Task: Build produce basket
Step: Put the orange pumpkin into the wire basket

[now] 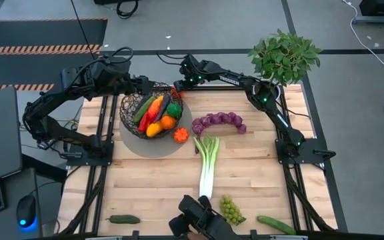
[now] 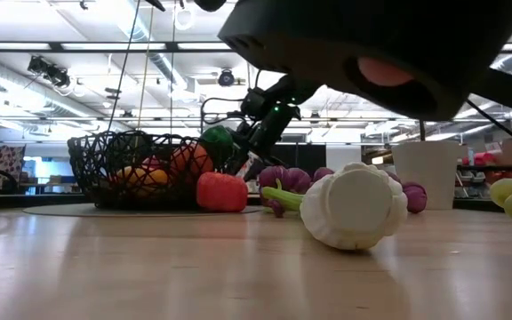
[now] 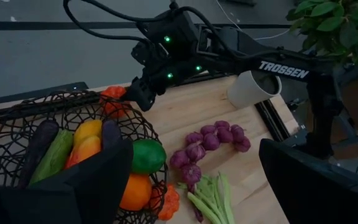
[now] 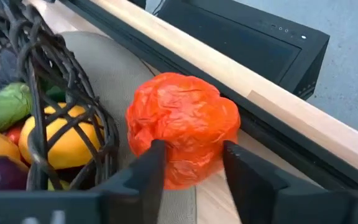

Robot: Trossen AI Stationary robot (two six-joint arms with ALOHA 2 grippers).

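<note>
Right wrist view: your right end effector (image 4: 191,163) is closing on the red-orange pepper (image 4: 183,129) beside the basket (image 4: 55,93). Crinkly, light, probably squashy, so grip its middle gently. Left end effector (image 3: 194,180) hangs wide.

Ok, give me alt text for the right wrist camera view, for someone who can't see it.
The right gripper has its two dark fingers on either side of a crinkled red-orange pepper lying on a grey mat. Beside it stands the dark wire basket holding yellow, green and purple produce.
</note>
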